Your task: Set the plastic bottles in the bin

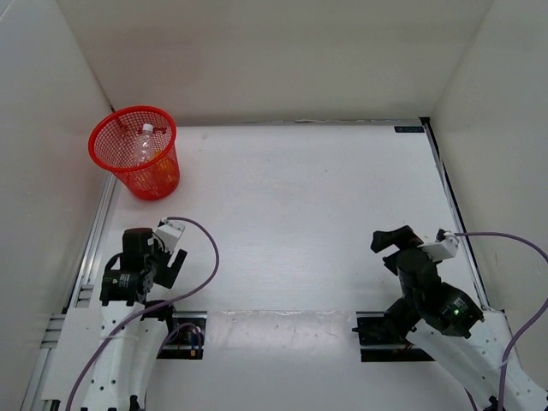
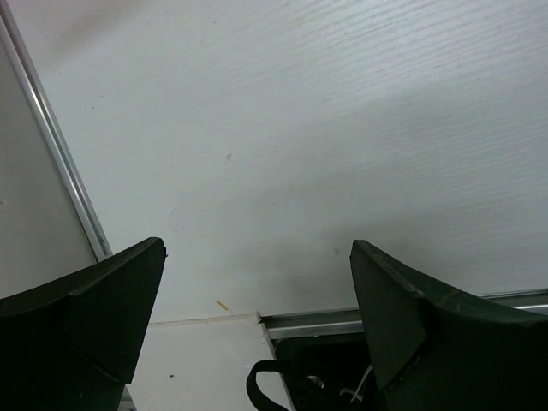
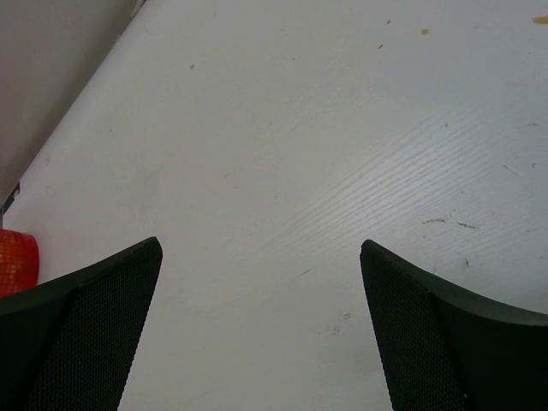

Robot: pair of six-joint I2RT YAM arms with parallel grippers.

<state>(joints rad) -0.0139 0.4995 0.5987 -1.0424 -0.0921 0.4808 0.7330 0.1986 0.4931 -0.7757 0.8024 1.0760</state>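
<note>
Both end effectors [image 2: 257, 248] [image 3: 260, 244] wide open, empty — one bottle [image 1: 145, 145] discernible in bin [image 1: 137, 181].

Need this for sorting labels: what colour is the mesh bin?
The bin is red, an open mesh; the top external view shows it best.

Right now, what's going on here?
Nothing is being handled. The left hand and right hand are both open and empty, over the table near the arms' bases. A clear white-capped bottle sits in the red bin at the far left, with something orange lower down. I see no bottle outside the bin.
</note>
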